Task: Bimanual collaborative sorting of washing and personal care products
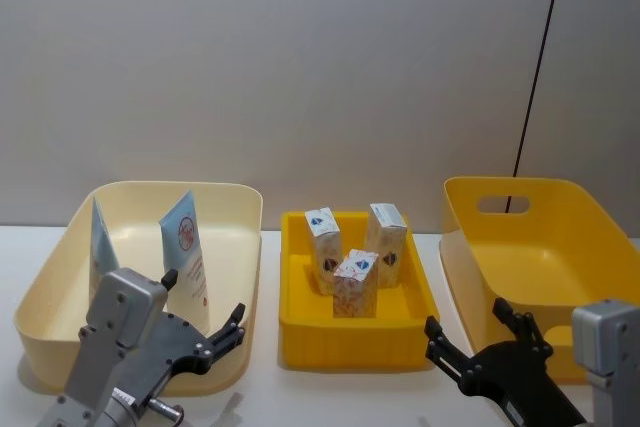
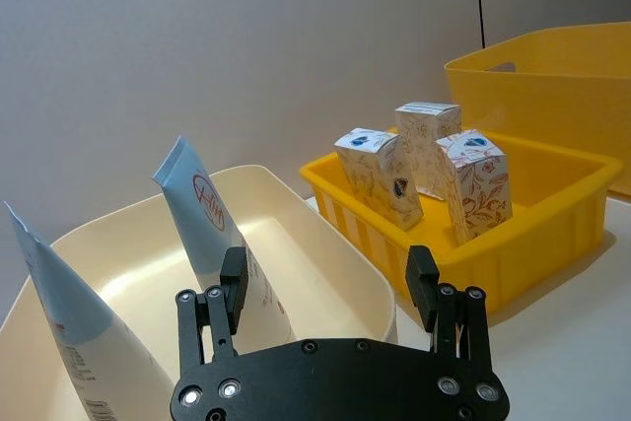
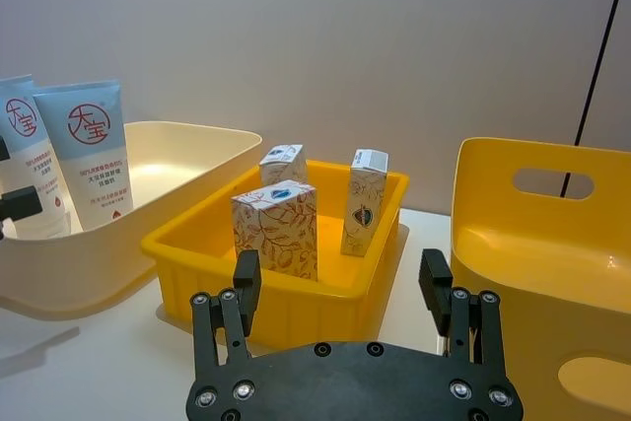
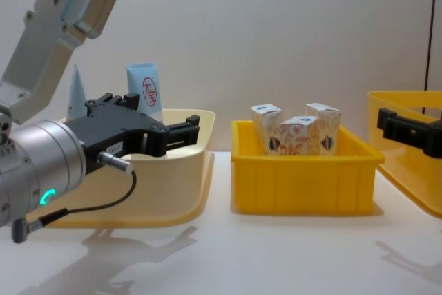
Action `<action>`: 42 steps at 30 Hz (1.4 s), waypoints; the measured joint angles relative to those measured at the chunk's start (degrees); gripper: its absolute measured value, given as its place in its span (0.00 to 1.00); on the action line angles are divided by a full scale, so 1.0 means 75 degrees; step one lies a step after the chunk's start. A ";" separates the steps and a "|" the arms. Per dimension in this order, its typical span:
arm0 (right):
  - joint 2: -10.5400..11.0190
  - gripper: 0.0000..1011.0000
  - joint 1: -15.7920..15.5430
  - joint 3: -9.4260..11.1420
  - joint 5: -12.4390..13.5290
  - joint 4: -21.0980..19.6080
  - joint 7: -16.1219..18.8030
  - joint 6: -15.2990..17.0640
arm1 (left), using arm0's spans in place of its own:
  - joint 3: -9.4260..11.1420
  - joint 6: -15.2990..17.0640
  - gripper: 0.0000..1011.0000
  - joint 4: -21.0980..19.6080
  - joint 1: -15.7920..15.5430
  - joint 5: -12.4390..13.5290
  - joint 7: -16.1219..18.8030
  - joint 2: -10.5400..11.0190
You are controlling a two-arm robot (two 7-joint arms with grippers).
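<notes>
Head view. Left gripper (image 1: 203, 297) low at left, over near part of cream bin (image 1: 170, 187); fingers spread wide, nothing held. Right-hand tube (image 1: 185, 252) upright in that bin, just beyond the fingertips. Left-hand tube (image 1: 103, 242) by the bin's left wall. Right gripper (image 1: 465, 317) low at right, by near-left corner of large yellow bin (image 1: 560, 247); likewise spread and empty. Three cartons (image 1: 356, 284) standing in yellow tray (image 1: 350, 347) between the two bins, ahead and left of right gripper, well apart from it.

Left wrist view. Black fingers (image 2: 234, 288) parted. Right-hand tube leaning close beyond them: pale blue, crimped end up, red circle logo. Cartons farther off in tray.

Right wrist view. Fingers (image 3: 245, 278) parted, clear of tray wall. Nearest carton just behind that wall: white, orange leaf pattern, blue-red emblem near top. Tubes far off, red lettering under the logo.

Chest view. Left gripper large at left, level with cream bin's rim, tube tops rising behind it. Cartons clustered mid-tray. Right gripper at right edge, before large yellow bin.
</notes>
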 joint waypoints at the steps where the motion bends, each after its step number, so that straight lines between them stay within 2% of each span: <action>1: 0.0000 0.99 0.0000 0.0000 0.0000 0.0000 0.0000 0.0000 | 0.0000 0.0000 0.99 0.0000 0.0000 0.0001 0.0000 0.0000; 42: 0.0000 0.99 0.0000 0.0000 0.0000 0.0000 0.0000 0.0000 | 0.0000 0.0000 0.99 0.0001 0.0000 0.0000 0.0000 0.0000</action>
